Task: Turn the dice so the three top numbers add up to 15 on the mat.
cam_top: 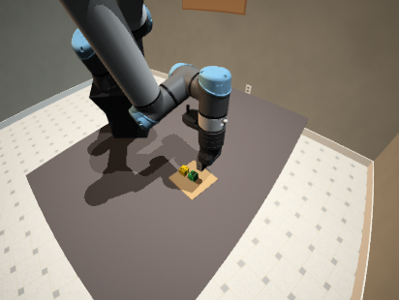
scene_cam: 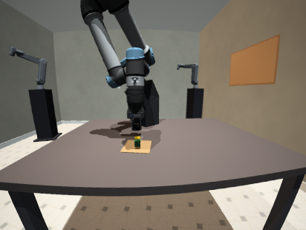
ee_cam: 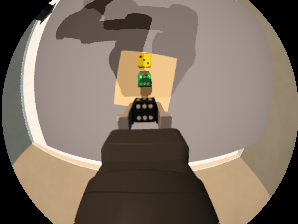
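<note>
Gripper (cam_top: 201, 165) (scene_cam: 137, 126) (ee_cam: 144, 108) grips 1 die, black (cam_top: 204, 166) (scene_cam: 137, 123) (ee_cam: 145, 109), up high; lowering it too near green (cam_top: 193, 175) (scene_cam: 137, 142) (ee_cam: 144, 80) could knock that into yellow (cam_top: 184, 169) (scene_cam: 137, 137) (ee_cam: 144, 60)!

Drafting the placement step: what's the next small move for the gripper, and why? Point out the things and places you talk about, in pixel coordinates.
Probably ease the gripper (cam_top: 200, 166) (scene_cam: 137, 130) (ee_cam: 144, 108) down toward the mat (cam_top: 193, 195) (scene_cam: 128, 149) (ee_cam: 160, 89), keeping the black die (ee_cam: 144, 110) clear of the green die (cam_top: 193, 175) (scene_cam: 137, 144) (ee_cam: 144, 80). The black die is between the fingers and raised above the mat's level, while the green and yellow (cam_top: 184, 169) (scene_cam: 137, 137) (ee_cam: 144, 60) dice already sit on the mat.
</note>
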`<state>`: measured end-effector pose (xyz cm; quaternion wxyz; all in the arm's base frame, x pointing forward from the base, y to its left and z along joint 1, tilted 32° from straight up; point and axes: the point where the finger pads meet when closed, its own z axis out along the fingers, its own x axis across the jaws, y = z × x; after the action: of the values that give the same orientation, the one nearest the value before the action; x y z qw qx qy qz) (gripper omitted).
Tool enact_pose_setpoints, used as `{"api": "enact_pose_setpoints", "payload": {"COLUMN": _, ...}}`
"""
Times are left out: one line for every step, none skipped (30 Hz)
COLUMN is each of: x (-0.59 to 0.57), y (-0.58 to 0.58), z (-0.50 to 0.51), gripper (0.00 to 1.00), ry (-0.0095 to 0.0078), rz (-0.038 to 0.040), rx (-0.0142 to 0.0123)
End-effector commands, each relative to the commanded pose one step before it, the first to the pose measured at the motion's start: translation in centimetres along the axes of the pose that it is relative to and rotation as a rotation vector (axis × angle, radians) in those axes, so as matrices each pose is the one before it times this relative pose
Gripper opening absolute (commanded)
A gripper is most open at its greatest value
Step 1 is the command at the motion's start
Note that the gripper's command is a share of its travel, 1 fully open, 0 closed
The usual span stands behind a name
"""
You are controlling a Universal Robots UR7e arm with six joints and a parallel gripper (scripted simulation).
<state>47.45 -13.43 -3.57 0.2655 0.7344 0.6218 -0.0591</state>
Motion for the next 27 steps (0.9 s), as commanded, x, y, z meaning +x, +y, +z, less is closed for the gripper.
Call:
{"api": "enact_pose_setpoints", "payload": {"x": 0.003, "y": 0.049, "z": 0.009, "gripper": 0.57, "ry": -0.00014, "rz": -0.00002, "rx": -0.00105}}
{"api": "enact_pose_setpoints", "payload": {"x": 0.0, "y": 0.001, "z": 0.062, "gripper": 0.57, "ry": 0.0001, "rz": 0.00006, "rx": 0.00015}}
{"api": "enact_pose_setpoints", "payload": {"x": -0.001, "y": 0.002, "z": 0.096, "gripper": 0.57, "ry": 0.00015, "rz": 0.00009, "rx": 0.00023}}
{"api": "enact_pose_setpoints", "payload": {"x": -0.001, "y": 0.002, "z": 0.135, "gripper": 0.57, "ry": 0.00021, "rz": 0.00012, "rx": 0.00032}}
{"api": "enact_pose_setpoints", "payload": {"x": -0.001, "y": 0.002, "z": 0.175, "gripper": 0.57, "ry": 0.00022, "rz": 0.00013, "rx": 0.00033}}
{"api": "enact_pose_setpoints", "payload": {"x": -0.002, "y": 0.004, "z": 0.21, "gripper": 0.57, "ry": 0.0, "rz": 0.0, "rx": 0.0}}
{"api": "enact_pose_setpoints", "payload": {"x": -0.002, "y": 0.003, "z": 0.251, "gripper": 0.57, "ry": 0.0, "rz": 0.0, "rx": 0.0}}
{"api": "enact_pose_setpoints", "payload": {"x": -0.002, "y": 0.005, "z": 0.292, "gripper": 0.57, "ry": 0.0, "rz": 0.0, "rx": 0.0}}
{"api": "enact_pose_setpoints", "payload": {"x": -0.003, "y": 0.005, "z": 0.331, "gripper": 0.57, "ry": 0.0, "rz": 0.0, "rx": 0.0}}
{"api": "enact_pose_setpoints", "payload": {"x": -0.003, "y": 0.005, "z": 0.368, "gripper": 0.57, "ry": 0.0, "rz": 0.0, "rx": 0.0}}
{"api": "enact_pose_setpoints", "payload": {"x": -0.003, "y": 0.006, "z": 0.402, "gripper": 0.57, "ry": 0.0, "rz": 0.0, "rx": 0.0}}
{"api": "enact_pose_setpoints", "payload": {"x": -0.004, "y": 0.007, "z": 0.431, "gripper": 0.57, "ry": 0.0, "rz": 0.0, "rx": 0.0}}
{"api": "enact_pose_setpoints", "payload": {"x": -0.004, "y": 0.007, "z": 0.456, "gripper": 0.57, "ry": 0.0, "rz": 0.0, "rx": 0.0}}
{"api": "enact_pose_setpoints", "payload": {"x": 0.0, "y": 0.0, "z": 0.0, "gripper": 0.57, "ry": 0.0, "rz": 0.0, "rx": 0.0}}
{"api": "enact_pose_setpoints", "payload": {"x": 0.0, "y": 0.0, "z": 0.0, "gripper": 0.57, "ry": 0.0, "rz": 0.0, "rx": 0.0}}
{"api": "enact_pose_setpoints", "payload": {"x": -0.004, "y": 0.008, "z": 0.476, "gripper": 0.57, "ry": 0.0, "rz": 0.0, "rx": 0.0}}
{"api": "enact_pose_setpoints", "payload": {"x": -0.004, "y": 0.008, "z": 0.491, "gripper": 0.57, "ry": 0.0, "rz": 0.0, "rx": 0.0}}
{"api": "enact_pose_setpoints", "payload": {"x": -0.004, "y": 0.008, "z": 0.5, "gripper": 0.57, "ry": 0.0, "rz": 0.0, "rx": 0.0}}
{"api": "enact_pose_setpoints", "payload": {"x": -0.004, "y": 0.008, "z": 0.503, "gripper": 0.57, "ry": 0.0, "rz": 0.0, "rx": 0.0}}
{"api": "enact_pose_setpoints", "payload": {"x": -0.004, "y": 0.008, "z": 0.5, "gripper": 0.57, "ry": 0.0, "rz": 0.0, "rx": 0.0}}
{"api": "enact_pose_setpoints", "payload": {"x": -0.004, "y": 0.008, "z": 0.491, "gripper": 0.57, "ry": 0.0, "rz": 0.0, "rx": 0.0}}
{"api": "enact_pose_setpoints", "payload": {"x": -0.004, "y": 0.008, "z": 0.475, "gripper": 0.57, "ry": 0.0, "rz": 0.0, "rx": 0.0}}
{"api": "enact_pose_setpoints", "payload": {"x": -0.004, "y": 0.007, "z": 0.454, "gripper": 0.57, "ry": 0.0, "rz": 0.0, "rx": 0.0}}
{"api": "enact_pose_setpoints", "payload": {"x": -0.003, "y": 0.007, "z": 0.427, "gripper": 0.57, "ry": 0.0, "rz": 0.0, "rx": 0.0}}
{"api": "enact_pose_setpoints", "payload": {"x": -0.003, "y": 0.006, "z": 0.395, "gripper": 0.57, "ry": 0.0, "rz": 0.0, "rx": 0.0}}
{"api": "enact_pose_setpoints", "payload": {"x": -0.003, "y": 0.005, "z": 0.359, "gripper": 0.57, "ry": 0.0, "rz": 0.0, "rx": 0.0}}
{"api": "enact_pose_setpoints", "payload": {"x": -0.003, "y": 0.005, "z": 0.319, "gripper": 0.57, "ry": 0.0, "rz": 0.0, "rx": 0.0}}
